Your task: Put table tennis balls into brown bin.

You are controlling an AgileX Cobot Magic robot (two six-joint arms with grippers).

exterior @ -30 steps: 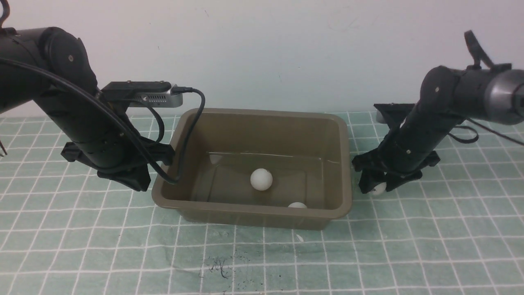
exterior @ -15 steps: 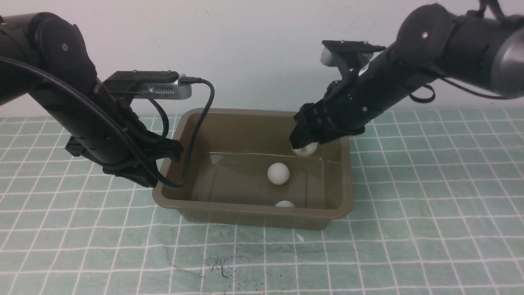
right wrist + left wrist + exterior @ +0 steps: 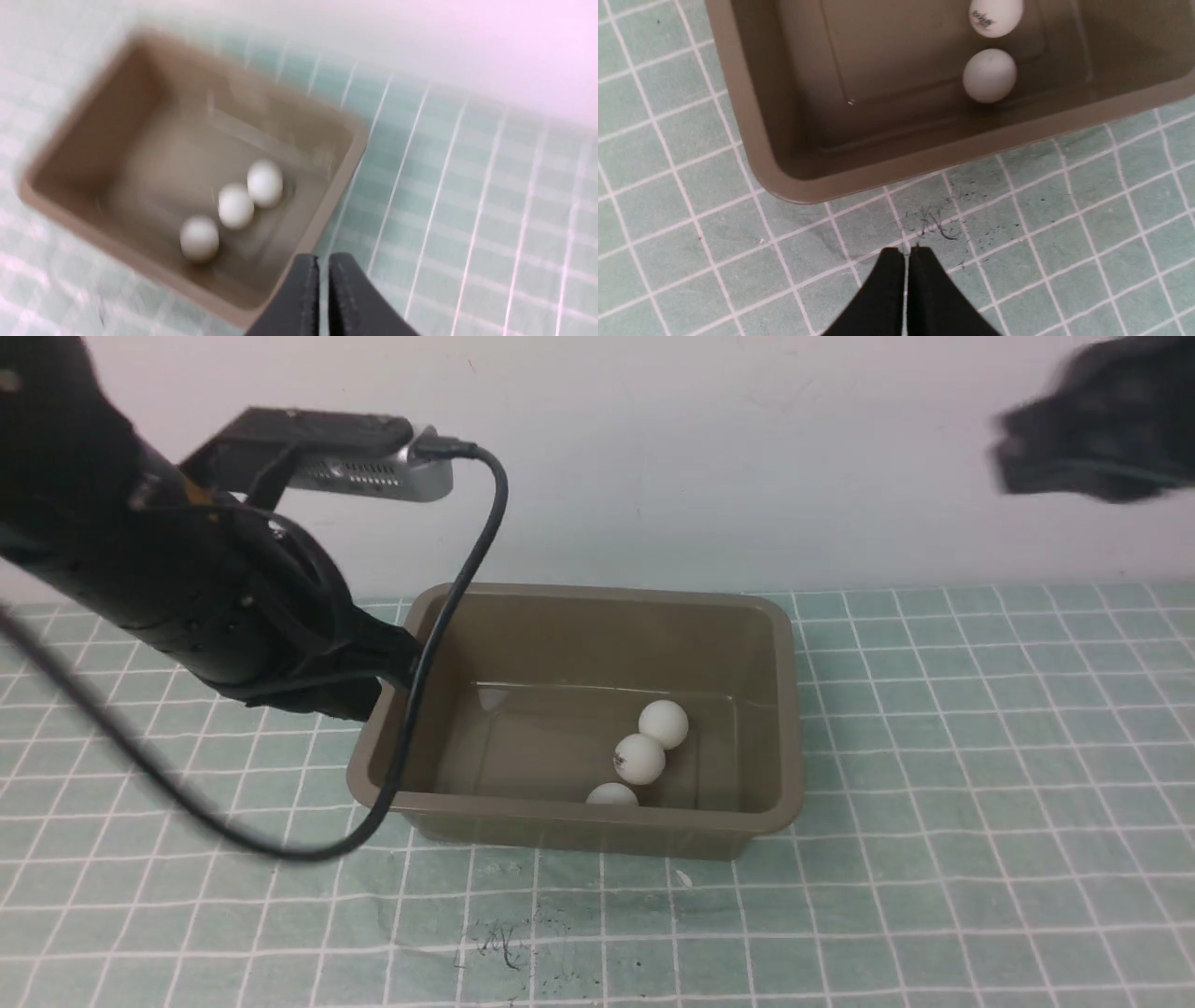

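All three table tennis balls (image 3: 639,760) lie inside the brown bin (image 3: 597,812); left jaws and right jaws are pressed together, holding nothing; the step appears to be withdrawal: lift both arms well above the rim, smoothly, without nudging the bin

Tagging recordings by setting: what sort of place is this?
Probably a robot test bench: two arms, left and right, over a grid-patterned green surface, with a plain pale wall behind.
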